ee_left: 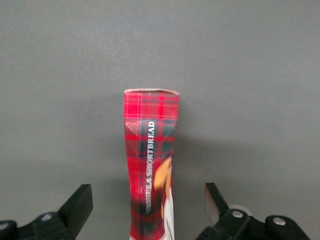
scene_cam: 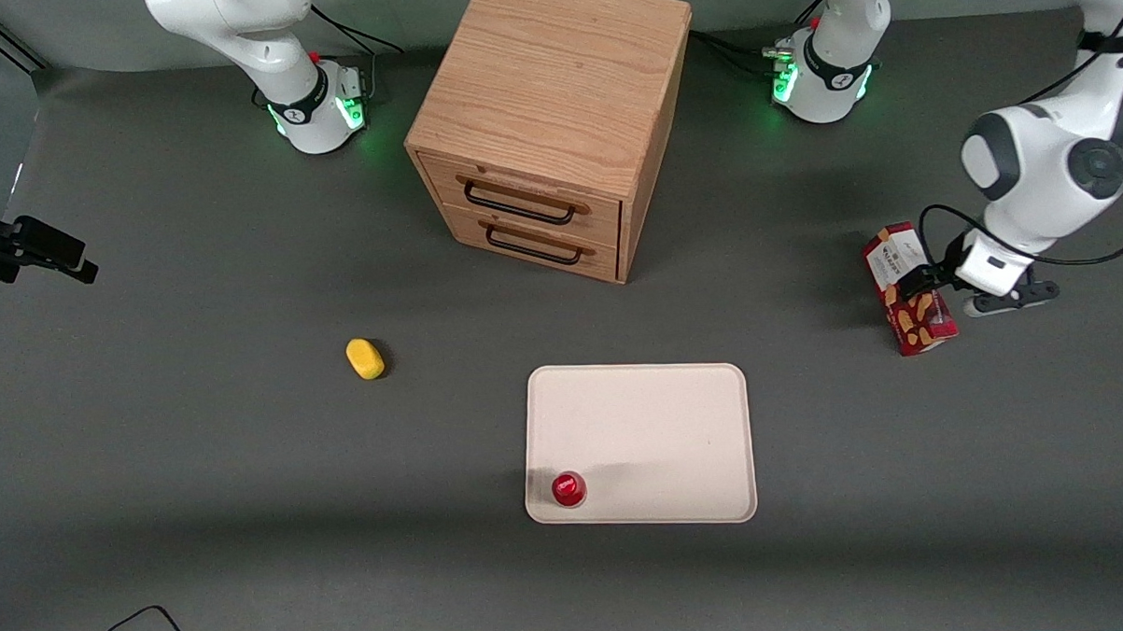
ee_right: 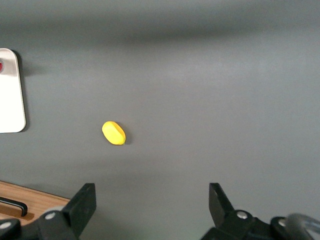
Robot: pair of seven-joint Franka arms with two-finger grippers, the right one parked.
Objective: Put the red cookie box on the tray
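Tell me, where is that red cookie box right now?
The red cookie box lies on the table toward the working arm's end, apart from the tray, with the open end effector above it, fingers not touching.

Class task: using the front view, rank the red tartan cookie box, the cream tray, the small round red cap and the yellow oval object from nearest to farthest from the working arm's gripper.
The gripper hangs at the working arm's end, jaws open above the box.
1. Red tartan cookie box: below the jaws.
2. Cream rectangular tray: mid-table, nearer the camera.
3. Small round red cap: on the tray's corner.
4. Yellow oval object: toward the parked arm's end.
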